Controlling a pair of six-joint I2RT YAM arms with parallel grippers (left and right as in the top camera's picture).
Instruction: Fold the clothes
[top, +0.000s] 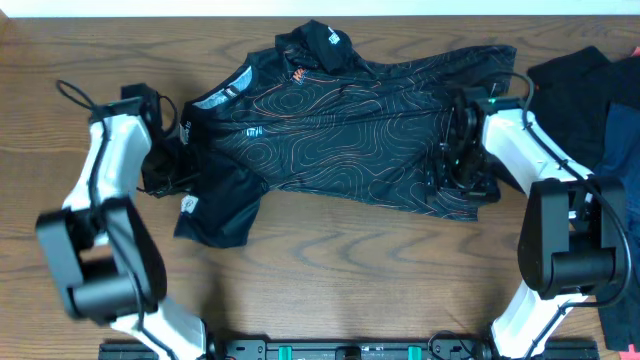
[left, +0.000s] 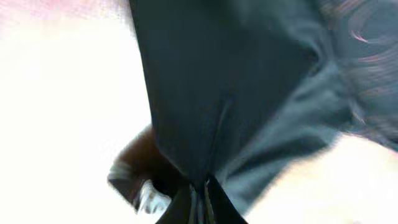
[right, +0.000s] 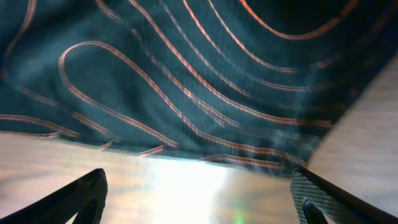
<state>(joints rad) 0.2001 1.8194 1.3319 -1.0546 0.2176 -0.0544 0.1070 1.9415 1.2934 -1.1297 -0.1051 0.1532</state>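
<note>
Wooden table (top: 330, 265), bare along the near edge. Dark cycling jersey (top: 350, 140) with orange contour lines lies rumpled across the middle toward the far edge, with its collar left and its hem right. A pile of other dark clothes (top: 575, 95) sits at the far right corner. Left gripper (left: 199, 202) is clamped on a tented fold at the jersey's left end. Right gripper (right: 199, 180) is at the hem, jaws wide and holding nothing, with the hem edge just ahead. Judgement: the jersey needs flattening first. The right gripper should bite the hem squarely, then both draw apart, low and even, before any fold.
</note>
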